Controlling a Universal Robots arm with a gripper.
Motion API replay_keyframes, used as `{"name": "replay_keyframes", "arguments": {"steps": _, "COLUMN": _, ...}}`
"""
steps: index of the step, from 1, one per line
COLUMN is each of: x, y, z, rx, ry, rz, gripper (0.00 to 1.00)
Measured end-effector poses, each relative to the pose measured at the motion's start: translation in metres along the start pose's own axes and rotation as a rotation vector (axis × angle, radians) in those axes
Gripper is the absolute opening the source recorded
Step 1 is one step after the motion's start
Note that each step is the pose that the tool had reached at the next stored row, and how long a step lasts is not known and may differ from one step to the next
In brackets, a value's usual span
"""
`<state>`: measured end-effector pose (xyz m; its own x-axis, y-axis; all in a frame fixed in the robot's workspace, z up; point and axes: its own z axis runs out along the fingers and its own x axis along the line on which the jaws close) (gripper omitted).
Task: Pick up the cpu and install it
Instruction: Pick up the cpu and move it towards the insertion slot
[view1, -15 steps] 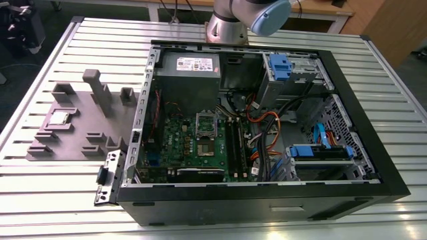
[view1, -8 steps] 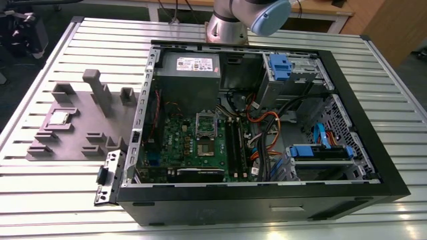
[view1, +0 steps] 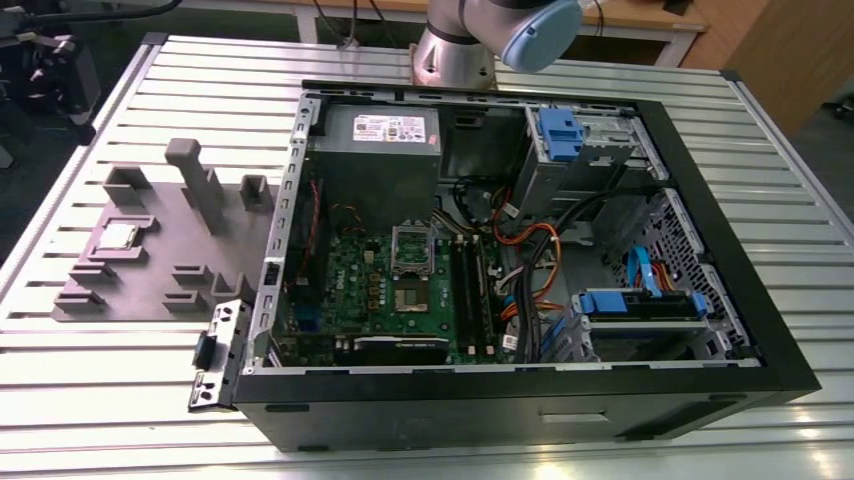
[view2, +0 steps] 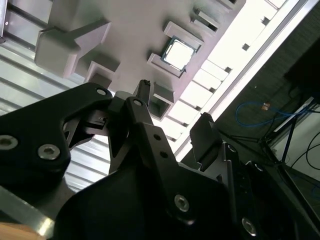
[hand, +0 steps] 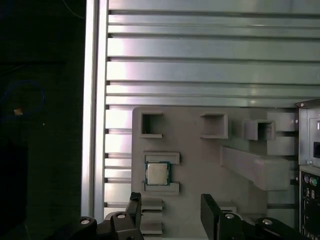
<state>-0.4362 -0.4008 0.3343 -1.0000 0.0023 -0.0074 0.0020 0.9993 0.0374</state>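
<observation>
Cpu (hand: 157, 173): flat silvery square, seated in matte grey moulded fixture (hand: 200, 165) on ribbed aluminium table (hand: 200, 65); black gripper (hand: 171, 200) spread apart, empty.

slatted metal table (view1: 781, 150): grey fixture block (view1: 160, 255) (exterior view's left), open pc case (view1: 534, 400) just beside it.

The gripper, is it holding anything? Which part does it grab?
Nothing. The gripper is open and empty; the cpu lies in its slot on the grey holder, apart from it.
</observation>
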Motion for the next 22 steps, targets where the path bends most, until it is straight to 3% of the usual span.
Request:
{"name": "replay_keyframes", "arguments": {"steps": 3, "x": 0.0, "y": -0.0019, "z": 0.0038, "rx": 0.0032, "ry": 0.0029, "rz": -0.002, "gripper": 0.59}}
{"name": "replay_keyframes", "arguments": {"steps": 6, "x": 0.0002, "y": -0.0026, "z": 0.0085, "rx": 0.0031, "ry": 0.0067, "rz": -0.028, "gripper": 0.59}}
{"name": "replay_keyframes", "arguments": {"steps": 17, "x": 0.0006, "y": -0.0079, "z": 0.0282, "rx": 0.0028, "ry": 0.0069, "rz": -0.037, "gripper": 0.59}}
{"name": "replay_keyframes", "arguments": {"steps": 22, "x": 0.0006, "y": -0.008, "z": 0.0294, "rx": 0.0029, "ry": 0.0072, "rz": -0.037, "gripper": 0.59}}
